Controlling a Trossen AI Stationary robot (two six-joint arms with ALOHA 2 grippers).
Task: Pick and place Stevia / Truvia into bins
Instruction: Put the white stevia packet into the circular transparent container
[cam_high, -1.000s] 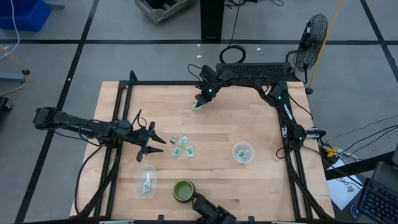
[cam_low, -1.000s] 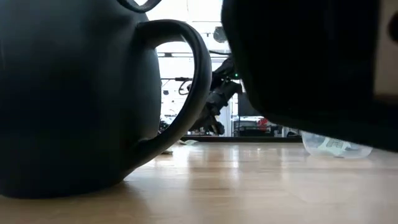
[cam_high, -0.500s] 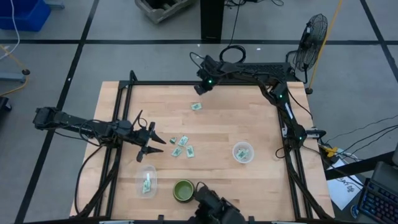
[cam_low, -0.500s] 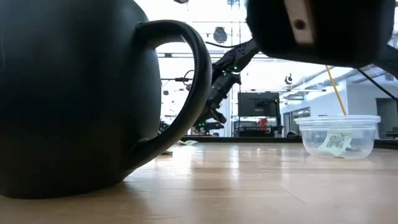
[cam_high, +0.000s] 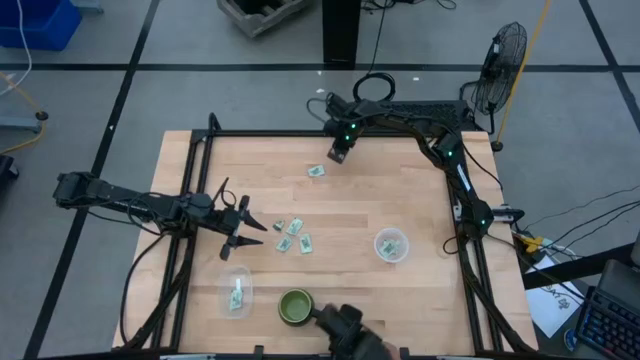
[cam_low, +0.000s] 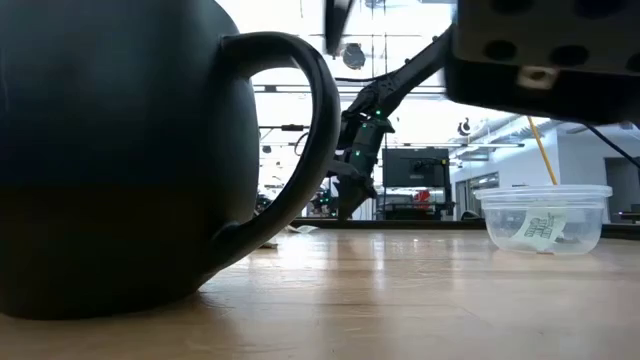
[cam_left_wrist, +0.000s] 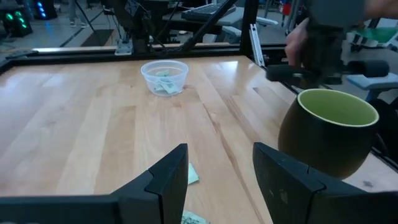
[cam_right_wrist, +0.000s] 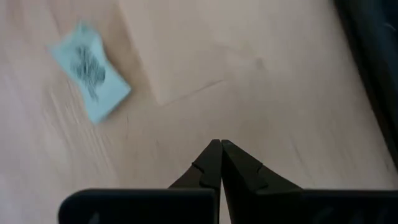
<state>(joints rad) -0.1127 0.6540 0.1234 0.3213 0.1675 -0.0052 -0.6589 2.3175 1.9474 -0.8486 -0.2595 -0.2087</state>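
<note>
Near far edge of table (cam_high: 400, 190), right gripper (cam_high: 338, 154) with fingers pressed together, empty, just beside lone packet (cam_high: 316, 171); left gripper (cam_high: 250, 227) spread, beside packet cluster (cam_high: 292, 236).

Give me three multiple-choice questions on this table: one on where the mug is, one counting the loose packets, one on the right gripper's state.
1. Where does the dark green mug with a handle stand?
A. At the far edge, under the right gripper
B. Beside the round clear plastic cup on the left arm's side
C. Inside a clear cup

2. How many small pale green-and-white paper packets lie loose on the wood?
A. Two
B. Five
C. Nine

3. How is the right gripper?
A. Shut, holding nothing
B. Shut on a packet
C. Wide open

Answers:
1. B: the high view shows mug and cup side by side near the front edge.
2. B: one near the right gripper, four clustered mid-table.
3. A: its wrist view shows the fingertips meeting, with the packet lying apart.
</note>
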